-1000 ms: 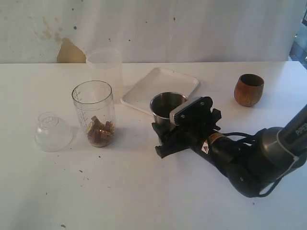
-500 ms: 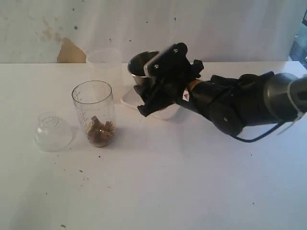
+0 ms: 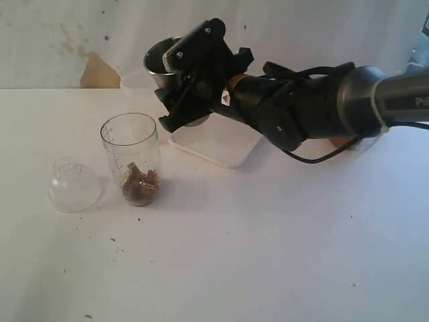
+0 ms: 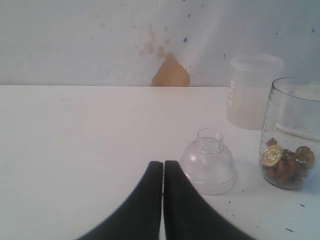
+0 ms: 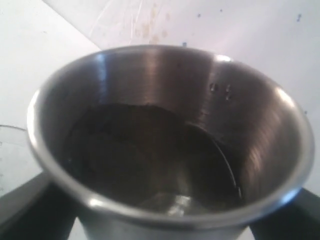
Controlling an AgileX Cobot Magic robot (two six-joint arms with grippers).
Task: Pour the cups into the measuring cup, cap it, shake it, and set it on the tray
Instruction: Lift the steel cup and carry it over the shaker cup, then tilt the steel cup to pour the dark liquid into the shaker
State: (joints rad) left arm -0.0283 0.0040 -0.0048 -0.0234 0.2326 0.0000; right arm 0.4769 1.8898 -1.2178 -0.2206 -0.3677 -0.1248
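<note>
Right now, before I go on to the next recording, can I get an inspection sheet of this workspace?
Surface: white table with scattered dark specks.
Job's things: steel tumbler held in the air, above and right of the measuring cup in the exterior view. The measuring cup stands upright with brown pieces and gold coins inside. The cap sits on the table beside it, apart. The tray is partly behind the right arm.
Clutter: frosted cup behind the measuring cup.
Grippers: right gripper clamped on the steel tumbler; left gripper shut, holding nothing.
Cables: black cable looping under that arm.
Surroundings: white wall with a brown patch.
</note>
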